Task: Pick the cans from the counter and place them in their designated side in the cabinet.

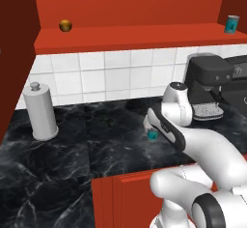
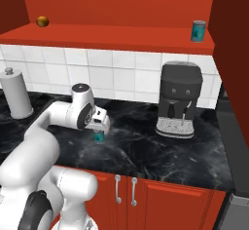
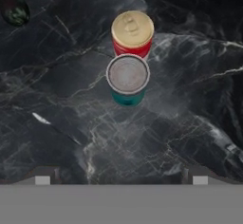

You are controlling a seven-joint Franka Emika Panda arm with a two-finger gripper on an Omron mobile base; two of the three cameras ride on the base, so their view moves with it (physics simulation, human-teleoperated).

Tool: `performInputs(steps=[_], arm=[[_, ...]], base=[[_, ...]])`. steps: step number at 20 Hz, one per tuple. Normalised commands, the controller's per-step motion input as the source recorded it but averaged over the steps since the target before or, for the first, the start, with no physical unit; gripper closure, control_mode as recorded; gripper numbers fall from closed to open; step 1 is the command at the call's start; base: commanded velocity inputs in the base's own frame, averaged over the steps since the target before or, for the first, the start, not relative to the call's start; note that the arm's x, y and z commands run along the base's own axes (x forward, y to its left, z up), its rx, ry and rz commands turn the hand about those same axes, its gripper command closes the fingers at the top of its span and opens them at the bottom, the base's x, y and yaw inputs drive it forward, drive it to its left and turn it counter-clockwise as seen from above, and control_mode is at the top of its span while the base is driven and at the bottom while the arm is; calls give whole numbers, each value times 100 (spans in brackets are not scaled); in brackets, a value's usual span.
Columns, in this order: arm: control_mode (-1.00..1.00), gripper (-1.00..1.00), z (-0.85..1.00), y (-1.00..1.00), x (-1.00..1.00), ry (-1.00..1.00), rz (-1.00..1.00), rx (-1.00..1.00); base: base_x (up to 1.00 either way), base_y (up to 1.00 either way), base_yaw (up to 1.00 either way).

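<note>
Two cans stand touching on the black marble counter (image 3: pixel 57 123) in the hand view: a teal can with a silvery top (image 3: pixel 127 78) and, just beyond it, a red can with a cream top (image 3: pixel 132 31). My gripper (image 3: pixel 121 176) hangs open above the counter, its two fingertips (image 3: pixel 42 175) wide apart with the teal can ahead of them and nothing between. From the base, the gripper (image 2: pixel 99 130) points down right over that teal can (image 2: pixel 99 137) (image 1: pixel 152 135). Another teal can (image 2: pixel 198 30) (image 1: pixel 231 24) stands at the right end of the red cabinet shelf (image 2: pixel 121 34).
A golden-brown ball (image 2: pixel 43 21) lies at the shelf's left end. A tall grey cylinder with a knob (image 2: pixel 14 95) stands at the counter's back left, a black coffee machine (image 2: pixel 179 100) at the back right. A small dark lump (image 3: pixel 13 7) lies left of the cans.
</note>
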Motion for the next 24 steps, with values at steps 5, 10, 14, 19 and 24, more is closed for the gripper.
performInputs(steps=[5, 10, 14, 19, 24], arm=[[-100, -100, -12, 0, 9, 0, 0, 0], [-100, -100, -11, 0, 8, 0, 0, 0], [-100, -100, -10, 0, 7, 0, 0, 0], [-100, -100, -11, 0, 7, 0, 0, 0], [-100, -100, -9, 0, 8, 0, 0, 0]], base=[[0, 0, 0], [0, 0, 0], [0, 0, 0], [0, 0, 0], [0, 0, 0]])
